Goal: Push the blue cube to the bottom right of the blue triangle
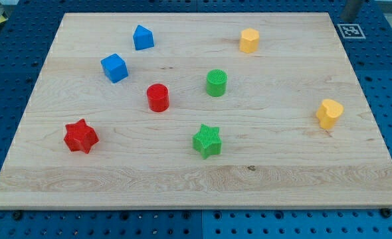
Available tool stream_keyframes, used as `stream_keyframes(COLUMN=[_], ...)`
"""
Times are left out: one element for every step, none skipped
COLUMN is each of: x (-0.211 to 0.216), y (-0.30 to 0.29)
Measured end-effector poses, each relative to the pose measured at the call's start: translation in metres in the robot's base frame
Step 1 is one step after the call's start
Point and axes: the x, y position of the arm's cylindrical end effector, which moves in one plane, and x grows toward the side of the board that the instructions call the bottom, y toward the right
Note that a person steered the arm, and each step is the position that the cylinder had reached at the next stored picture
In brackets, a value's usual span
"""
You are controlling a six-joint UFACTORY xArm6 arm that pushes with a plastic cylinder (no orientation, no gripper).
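Observation:
The blue cube (114,68) sits on the wooden board (282,159) at the upper left. The blue triangle (143,38) is a short way up and to the right of it, so the cube lies to the triangle's lower left, with a small gap between them. A short piece of a grey rod shows at the view's top right corner, off the board. Its lower end, my tip (347,18), is far to the right of both blue blocks and touches no block.
A red cylinder (158,97) lies below and right of the cube. A green cylinder (216,83), green star (207,140), red star (81,136), yellow hexagon (249,40) and yellow heart (329,113) are spread about. A black-and-white marker (351,30) sits beyond the top right corner.

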Motion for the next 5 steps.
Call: stream_keyframes(x=[0.000,0.010,0.018,0.047,0.063], y=[0.000,-0.017,-0.032,-0.039,-0.049])
